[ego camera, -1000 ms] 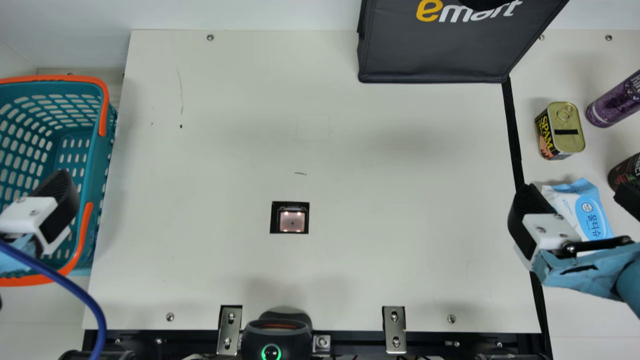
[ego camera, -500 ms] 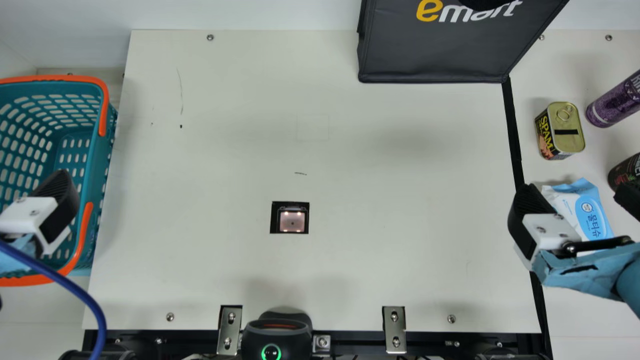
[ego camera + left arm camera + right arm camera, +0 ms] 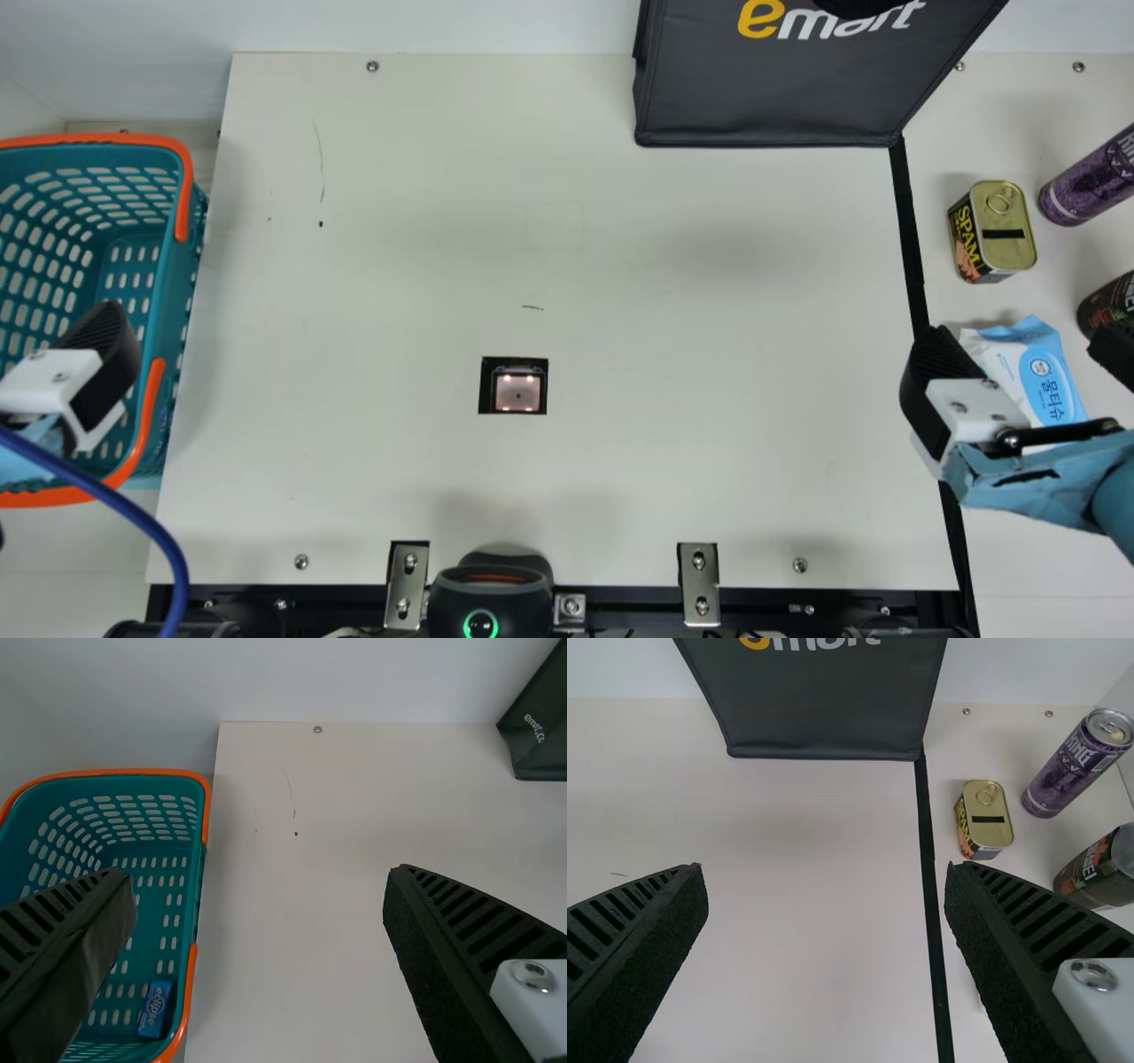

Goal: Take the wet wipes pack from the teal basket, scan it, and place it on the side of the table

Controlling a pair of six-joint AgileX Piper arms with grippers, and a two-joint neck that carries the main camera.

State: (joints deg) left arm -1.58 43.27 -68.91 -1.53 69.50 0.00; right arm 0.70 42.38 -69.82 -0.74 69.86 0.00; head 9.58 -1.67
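The wet wipes pack (image 3: 1047,379), white and light blue, lies on the table's right side beyond the black line, partly covered by my right gripper (image 3: 1026,353). That gripper stands open over it, nothing held. In the right wrist view the right gripper (image 3: 826,877) has its fingers wide apart. My left gripper (image 3: 75,381) is above the near part of the teal basket (image 3: 168,292). Open and without a load, the left gripper (image 3: 259,886) shows in its wrist view beside the teal basket (image 3: 202,797). Near the table's front is a square scanner window (image 3: 517,392), lit.
Inside the basket lies a small blue box (image 3: 156,1008). A dark bag (image 3: 762,97) stands at the back. Right of the black line are a Spam can (image 3: 1004,232), a purple can (image 3: 1085,182) and a dark can (image 3: 1109,306). A black scanner device (image 3: 490,594) sits at the front edge.
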